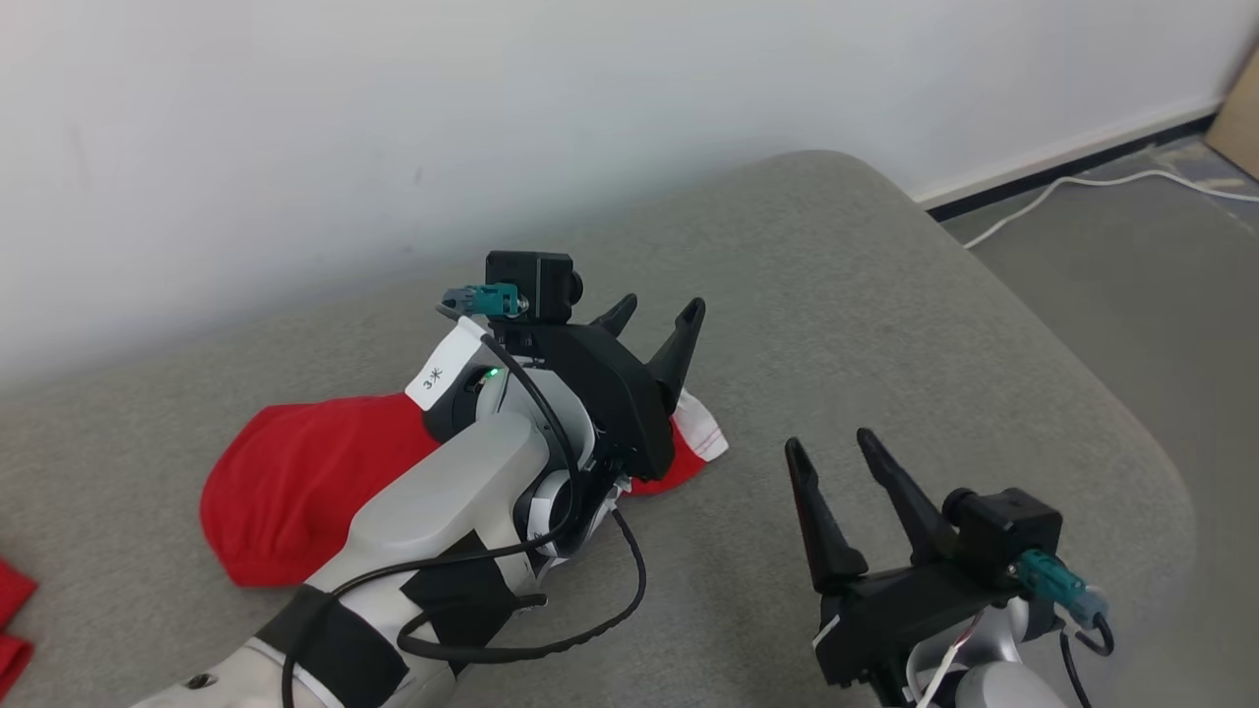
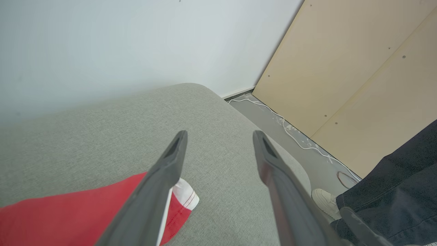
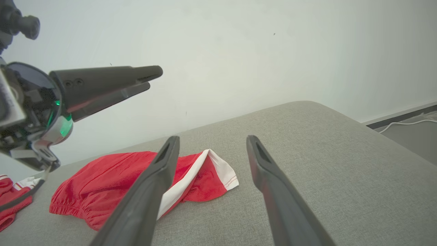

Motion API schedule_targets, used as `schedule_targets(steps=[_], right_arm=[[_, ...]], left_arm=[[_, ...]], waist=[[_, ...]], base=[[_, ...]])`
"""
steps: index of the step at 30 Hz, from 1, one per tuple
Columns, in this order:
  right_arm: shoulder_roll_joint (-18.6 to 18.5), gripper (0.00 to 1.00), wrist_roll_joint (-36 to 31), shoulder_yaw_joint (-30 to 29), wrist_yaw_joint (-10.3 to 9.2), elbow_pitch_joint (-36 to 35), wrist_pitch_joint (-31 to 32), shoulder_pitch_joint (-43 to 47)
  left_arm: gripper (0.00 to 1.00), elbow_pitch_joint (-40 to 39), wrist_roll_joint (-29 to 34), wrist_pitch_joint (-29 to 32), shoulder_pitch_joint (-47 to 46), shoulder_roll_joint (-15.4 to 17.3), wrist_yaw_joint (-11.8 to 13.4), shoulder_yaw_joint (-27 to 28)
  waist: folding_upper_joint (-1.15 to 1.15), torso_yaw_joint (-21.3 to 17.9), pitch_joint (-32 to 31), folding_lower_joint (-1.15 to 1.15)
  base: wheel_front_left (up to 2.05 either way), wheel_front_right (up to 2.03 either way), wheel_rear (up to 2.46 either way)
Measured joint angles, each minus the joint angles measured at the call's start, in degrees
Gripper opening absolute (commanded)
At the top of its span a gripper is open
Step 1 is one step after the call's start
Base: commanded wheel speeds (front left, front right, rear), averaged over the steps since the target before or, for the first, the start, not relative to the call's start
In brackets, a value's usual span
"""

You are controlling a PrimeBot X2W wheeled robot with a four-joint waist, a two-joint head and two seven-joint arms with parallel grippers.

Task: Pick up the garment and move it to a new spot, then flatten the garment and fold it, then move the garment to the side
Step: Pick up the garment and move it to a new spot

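here, left pincer [image 1: 662, 303] and right pincer [image 1: 828, 440] gape; garment [image 1: 295, 472] seemingly clear of cushion [image 1: 885, 295] edge.

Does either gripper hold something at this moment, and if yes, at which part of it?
Nothing is held. The left gripper and the right gripper have their fingers spread, nothing between them; the red shorts lie loose on the grey cushion.

red garments [image 1: 295, 482]: 2 | grey cushion [image 1: 885, 295]: 1 | white floor cable [image 1: 1102, 180]: 1 | shoe [image 2: 324, 201]: 1 | pairs of jaws: 2

Left gripper [image 1: 659, 311] spread, empty; right gripper [image 1: 829, 442] spread, empty
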Motion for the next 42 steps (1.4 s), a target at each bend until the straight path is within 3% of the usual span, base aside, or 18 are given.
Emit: schedule_targets(steps=[5,12,15,19,23,31,34,42], right_arm=[[0.0,1.0,-0.2,-2.7,0.0,0.8,-0.5,-0.6],[-0.2,1.0,-2.5,-6.3,0.0,2.2,-0.7,-0.4],[-1.2,1.0,-2.7,-8.0,0.0,3.0,-0.9,0.1],[-3.0,1.0,-2.9,-8.8,0.0,3.3,-1.2,2.8],[-3.7,1.0,-3.0,-9.6,0.0,3.4,-1.8,4.2],[-2.6,1.0,-3.1,-12.8,0.0,3.6,-4.8,7.6],[-1.9,1.0,-3.1,-12.8,0.0,3.5,-5.3,8.0],[-1.6,1.0,-3.1,-13.1,0.0,3.3,-7.2,10.5]], left_arm=[[1.0,1.3,-0.9,0.5,-0.3,0.1,0.0,-1.1],[1.0,5.0,1.2,-7.6,-0.7,0.2,0.4,2.0],[1.0,4.5,2.9,-11.1,0.0,1.6,0.4,2.9],[1.0,3.5,4.7,-11.5,3.8,5.5,0.5,3.2],[1.0,4.1,6.3,-11.6,8.0,7.2,0.5,4.5],[1.0,4.3,9.3,-11.7,17.6,12.3,0.5,16.6],[1.0,-0.2,11.6,-11.7,22.4,15.2,0.5,20.6],[1.0,-11.1,19.4,-11.7,37.5,17.5,0.5,29.5]], waist=[[0.0,2.9,-0.5,0.0],[0.0,7.8,-2.0,0.0],[-0.01,10.1,-3.0,0.0],[0.0,13.2,-4.4,-0.01],[-0.01,15.5,-5.5,-0.01],[-0.01,21.1,-8.8,-0.01],[-0.01,22.4,-10.1,-0.01],[-0.02,24.0,-12.0,-0.02]], base=[[0.0,0.0,0.0],[0.0,0.0,0.0],[0.0,0.0,0.0],[0.0,0.0,0.0],[0.0,0.0,0.0],[0.0,0.0,0.0],[0.0,0.0,0.0],[0.0,0.0,0.0]])
